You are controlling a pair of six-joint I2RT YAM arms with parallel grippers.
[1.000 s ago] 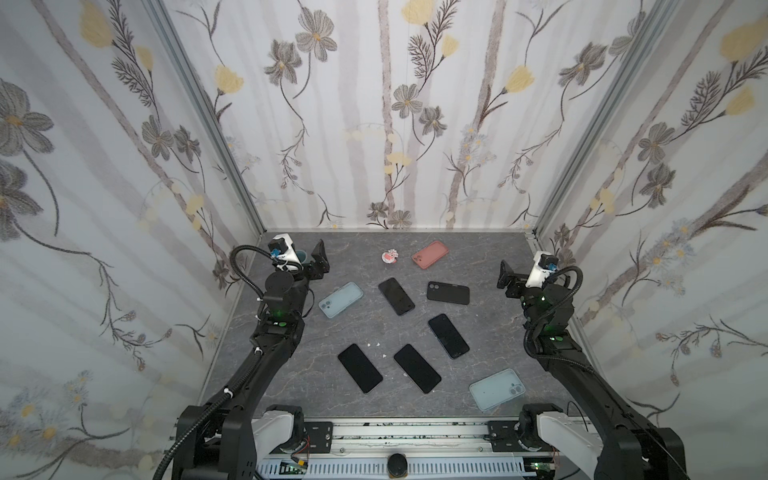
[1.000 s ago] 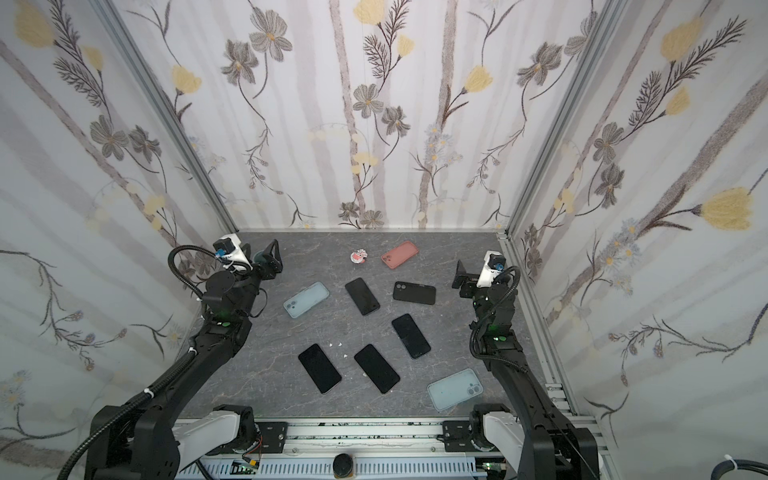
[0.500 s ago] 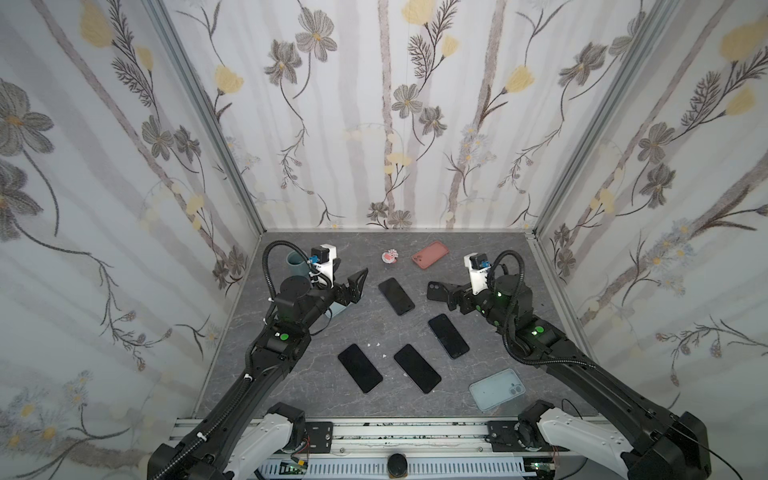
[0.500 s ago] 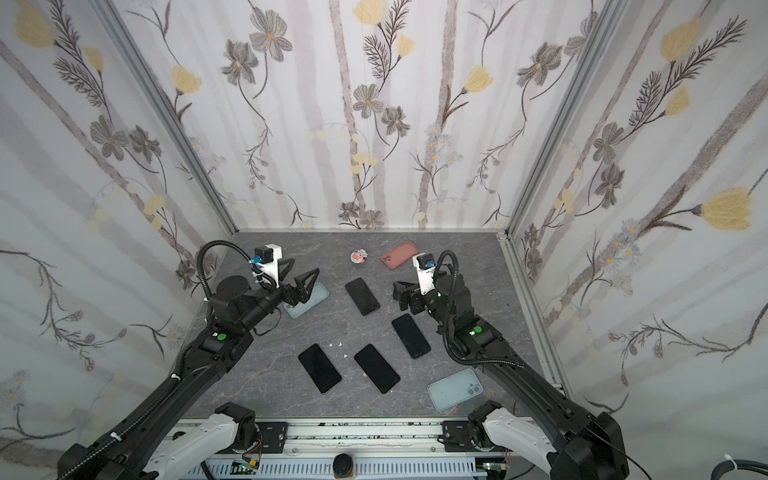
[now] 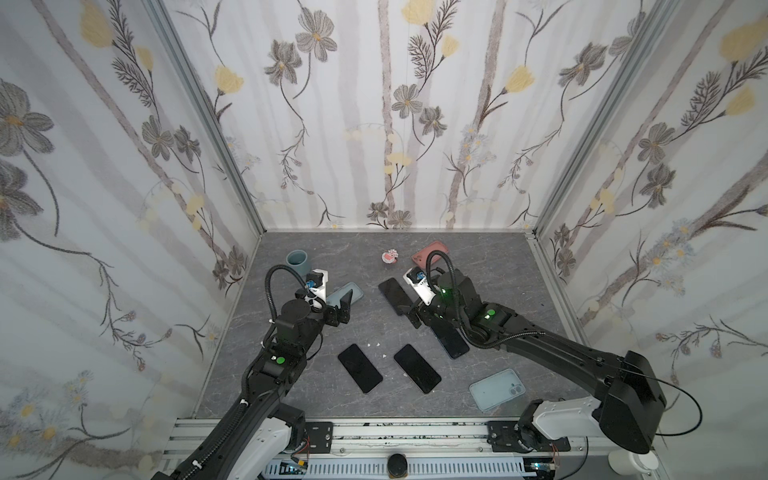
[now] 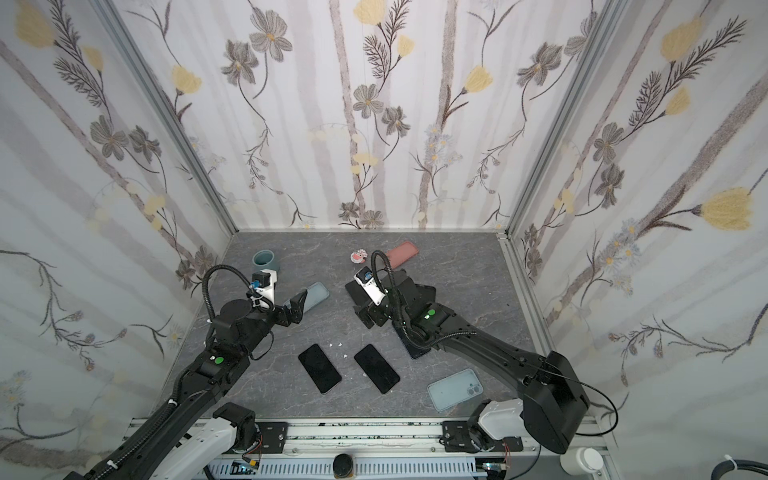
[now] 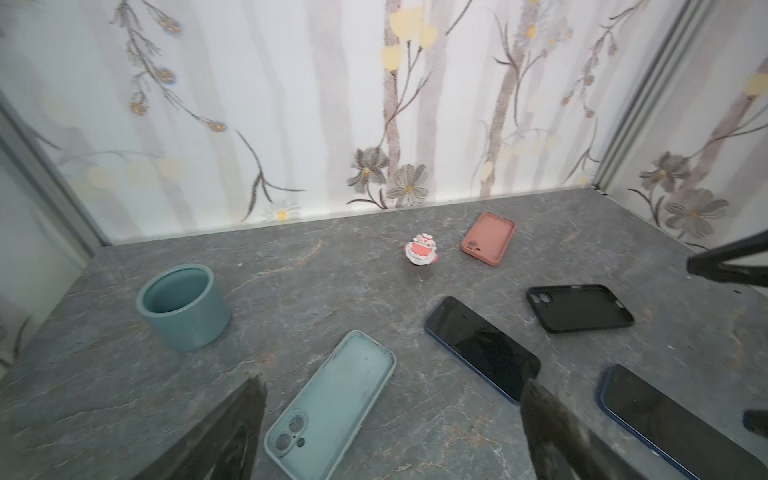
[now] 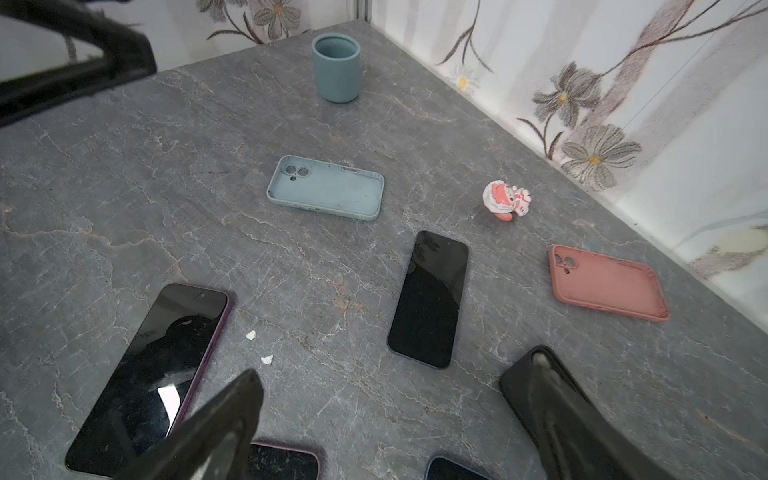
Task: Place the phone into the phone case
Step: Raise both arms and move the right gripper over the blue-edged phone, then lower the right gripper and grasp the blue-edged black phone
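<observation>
Phone: flat on the grey table, screen up, at mid-table, just beside the right gripper. Long axis diagonal in a top view, far end toward the left, near end toward the right. Apart from every case.

Light blue phone case: flat, open side up, left of the phone, bare table between them. Long axis diagonal the opposite way. Camera cut-out end nearest the left gripper.

Left gripper: at the case's camera end, jaws spread wide, nothing held.

Right gripper: near the phone, jaws spread wide, nothing held. Black case partly behind one finger in the right wrist view.

Also on table: pink case, second blue case, three more phones, cup, small figurine.
</observation>
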